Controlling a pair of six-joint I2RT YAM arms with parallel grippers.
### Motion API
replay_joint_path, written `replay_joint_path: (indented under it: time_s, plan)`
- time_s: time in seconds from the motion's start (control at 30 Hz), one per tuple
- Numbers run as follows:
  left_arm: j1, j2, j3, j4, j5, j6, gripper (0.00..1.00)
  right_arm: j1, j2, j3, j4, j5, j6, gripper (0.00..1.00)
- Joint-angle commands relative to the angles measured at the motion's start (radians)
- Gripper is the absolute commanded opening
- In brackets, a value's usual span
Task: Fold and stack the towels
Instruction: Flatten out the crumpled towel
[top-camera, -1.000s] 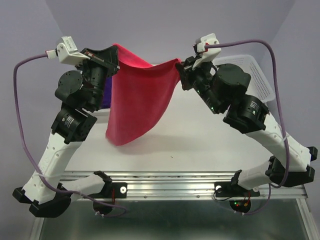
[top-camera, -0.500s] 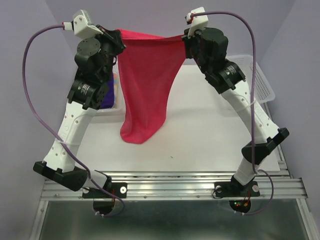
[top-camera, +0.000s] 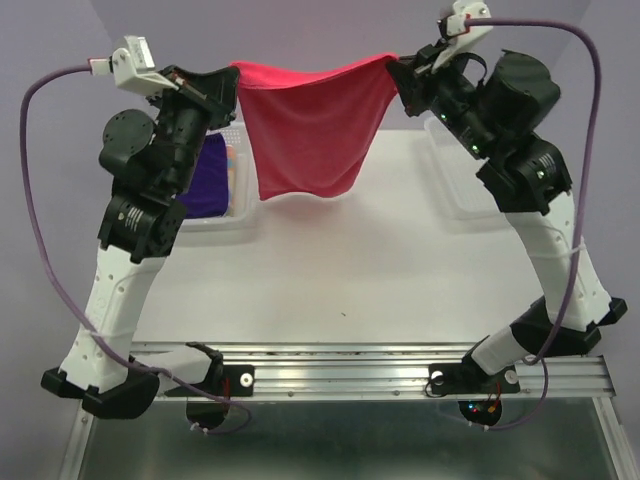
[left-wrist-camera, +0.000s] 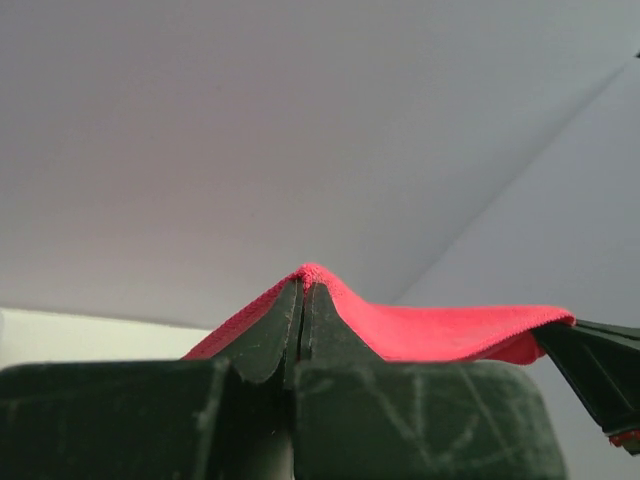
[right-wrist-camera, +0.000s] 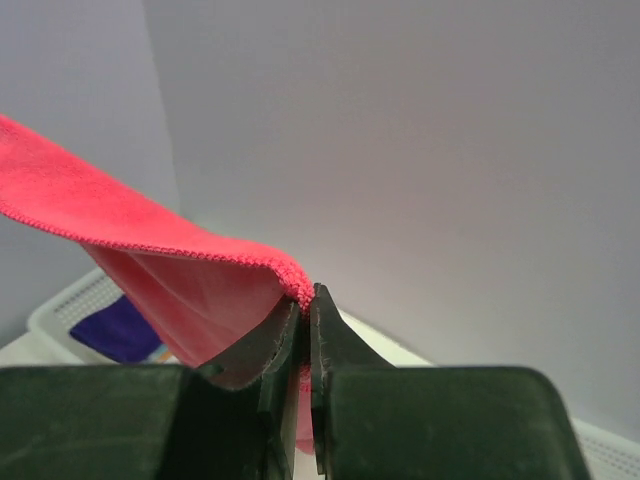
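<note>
Pink towel (top-camera: 312, 140) hangs in the air over the far half of the table (top-camera: 350, 280), held up by its two top corners, one in each tool.

On the left, the left tool (top-camera: 233, 72) is raised high, its fingers pressed together on the towel's left corner. In the left wrist view the hem peaks just above the two fingertips, which meet with only a thin seam between them. Below that arm the left basket (top-camera: 215, 222), white, sits on the table. The purple towel (top-camera: 205, 175) lies inside it, and a strip of striped towel (top-camera: 230, 160) shows at its right side.

In the middle, the pink towel's top edge sags a little between the corners. The cloth drapes down in a broad sheet with a curved lower edge, which ends just right of the left basket and casts a shadow on the table.

On the right, the right tool (top-camera: 397, 66) pinches the other top corner, at about the same height as the left one. In the right wrist view its fingers are closed tight on the hem, and the cloth runs away to the left. Under that arm the right basket (top-camera: 462, 195) stands on the table, partly hidden; what it holds cannot be told. A plain pale wall (top-camera: 320, 30) rises behind.
</note>
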Motion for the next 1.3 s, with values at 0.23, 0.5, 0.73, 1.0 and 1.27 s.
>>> replay_joint_path:
  time_s: [0.23,0.5,0.73,1.0,1.27]
  plan:
    - [0.002,-0.254,-0.121,0.091,0.397,-0.155,0.0,0.003,-0.251,-0.056,-0.076,-0.408,0.167,0.01]
    - [-0.001,-0.306,-0.128,0.095,0.544,-0.226,0.0,0.003,-0.343,-0.079,-0.065,-0.539,0.264,0.01]
    - [-0.001,-0.315,-0.193,0.097,0.472,-0.195,0.0,0.003,-0.345,-0.175,-0.029,-0.395,0.256,0.01]
    - [0.036,-0.143,-0.276,0.114,0.262,-0.126,0.0,0.003,-0.184,-0.266,0.051,0.017,0.209,0.01]
    - [0.212,0.188,-0.261,0.244,0.303,-0.123,0.0,-0.133,0.148,-0.227,0.157,0.154,0.173,0.01]
